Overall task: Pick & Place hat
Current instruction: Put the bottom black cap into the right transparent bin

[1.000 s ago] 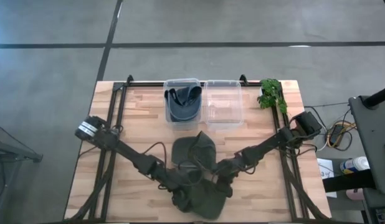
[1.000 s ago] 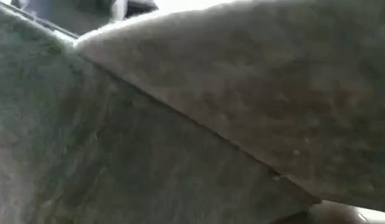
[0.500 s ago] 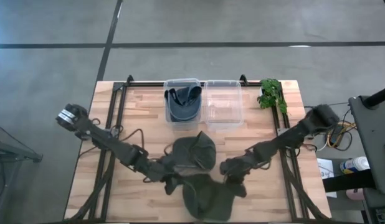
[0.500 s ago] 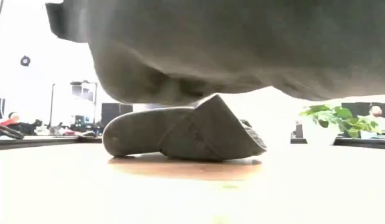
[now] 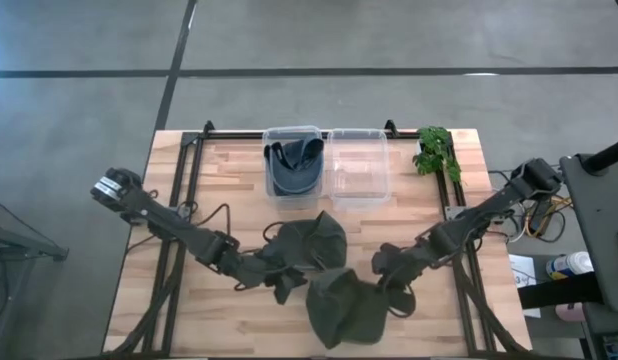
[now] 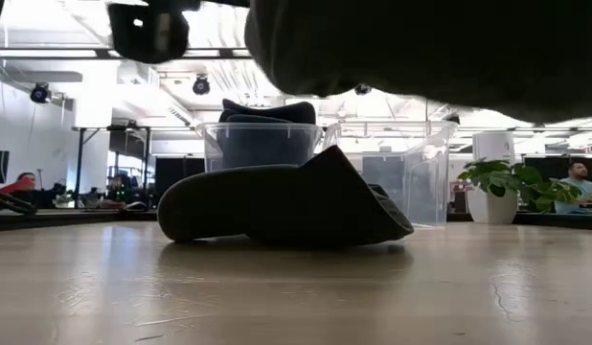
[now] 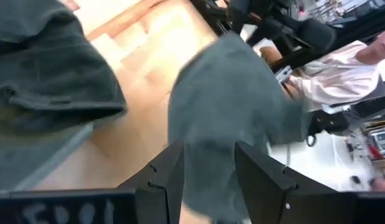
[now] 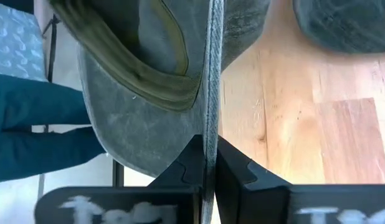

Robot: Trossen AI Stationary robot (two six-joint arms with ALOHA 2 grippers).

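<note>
My right gripper [image 5: 387, 290] is shut on a grey-green hat [image 5: 344, 305] and holds it above the table near the front edge. This hat fills the top of the low view [image 6: 421, 48]. A second grey-green hat [image 5: 309, 245] lies on its brim and folded crown at the table's middle [image 6: 277, 206]. My left gripper [image 5: 289, 287] is open just left of the held hat. In its wrist view the hat [image 7: 230, 99] shows beyond the open fingers [image 7: 208, 171]; I cannot tell whether they touch it. My right gripper pinches the held hat's brim [image 8: 211, 134] between its two fingers, at the hat's right side. The brim stands edge-on between the fingers [image 8: 191, 163]. The fingers come down at a slant from the table's right. The hat is lifted clear of the table.
Two clear bins stand at the far middle: the left bin [image 5: 292, 165] holds a dark hat, the right bin [image 5: 359, 165] shows nothing inside. A small green plant [image 5: 436, 150] stands at the far right. Bare wood lies left and right of the hats.
My right gripper has risen and gone toward the table's right edge with the hat. The hat has lifted clear of the table front, where it had covered the low view. The second hat has stayed in place.
</note>
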